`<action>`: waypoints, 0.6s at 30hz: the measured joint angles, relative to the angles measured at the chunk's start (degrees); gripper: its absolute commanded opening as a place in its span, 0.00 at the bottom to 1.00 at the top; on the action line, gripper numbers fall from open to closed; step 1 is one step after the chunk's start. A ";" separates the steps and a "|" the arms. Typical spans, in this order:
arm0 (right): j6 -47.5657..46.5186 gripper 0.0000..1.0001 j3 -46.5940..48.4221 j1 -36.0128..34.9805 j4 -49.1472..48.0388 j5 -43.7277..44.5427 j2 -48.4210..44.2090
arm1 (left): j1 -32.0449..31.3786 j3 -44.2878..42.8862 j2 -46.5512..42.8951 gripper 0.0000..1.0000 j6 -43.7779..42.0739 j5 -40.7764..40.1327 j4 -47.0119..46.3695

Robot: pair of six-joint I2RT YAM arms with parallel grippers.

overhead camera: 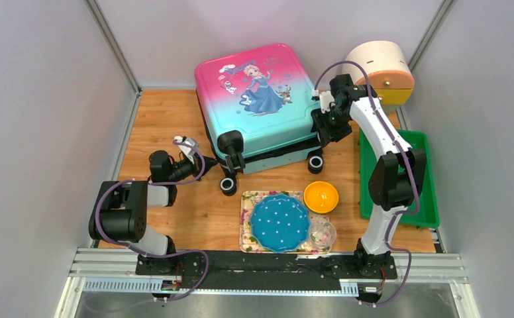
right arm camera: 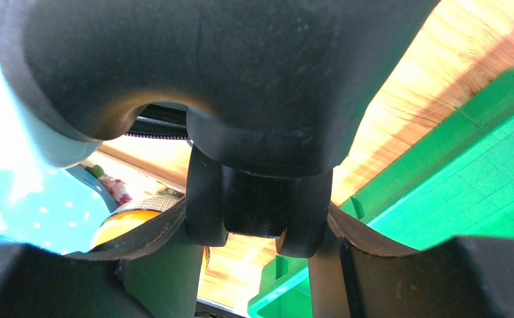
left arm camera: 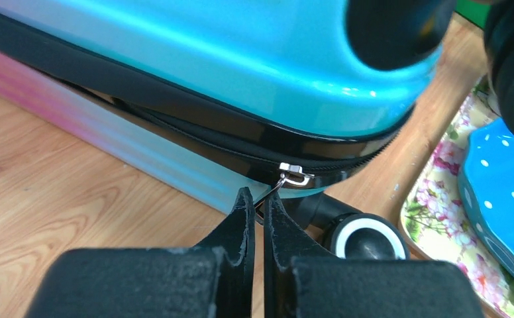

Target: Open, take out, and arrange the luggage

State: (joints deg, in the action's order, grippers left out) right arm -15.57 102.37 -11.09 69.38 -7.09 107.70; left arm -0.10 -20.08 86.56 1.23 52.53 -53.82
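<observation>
The suitcase (overhead camera: 261, 99) lies flat at the far middle of the table, picture side up, its wheeled end turned towards the arms and skewed a little. The left gripper (left arm camera: 255, 199) sits at the near left corner, low against the seam between the two shells. Its fingers are pressed together on the zip pull (left arm camera: 293, 176), which hangs just above and to the right of the tips. From there the zip track runs two ways: back along the long left side, and rightward round the corner along the wheeled end, towards the flowered tray (left arm camera: 440, 199). The pull will likely have to follow that seam line closely. The right gripper (overhead camera: 325, 124) is part closed around a wheel (right arm camera: 254, 199) at the right corner, apparently steadying the case
</observation>
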 measured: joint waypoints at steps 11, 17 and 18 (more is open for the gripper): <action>-1.20 0.00 -0.55 0.81 -0.35 -2.56 -0.22 | 2.23 -11.21 5.99 0.00 -0.04 -9.94 5.40; -0.46 0.00 -2.71 1.05 -1.84 -7.04 -1.88 | 1.95 -21.40 14.45 0.00 0.46 -9.53 10.56; -0.17 0.00 -3.13 1.03 -2.21 -7.67 -2.34 | 2.01 -22.86 15.39 0.00 0.46 -9.79 11.30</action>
State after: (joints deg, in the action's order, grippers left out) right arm -15.75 99.24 -10.07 67.18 -14.76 105.36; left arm 1.91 -42.94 101.95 1.69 42.74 -42.52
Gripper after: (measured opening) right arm 0.530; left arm 0.028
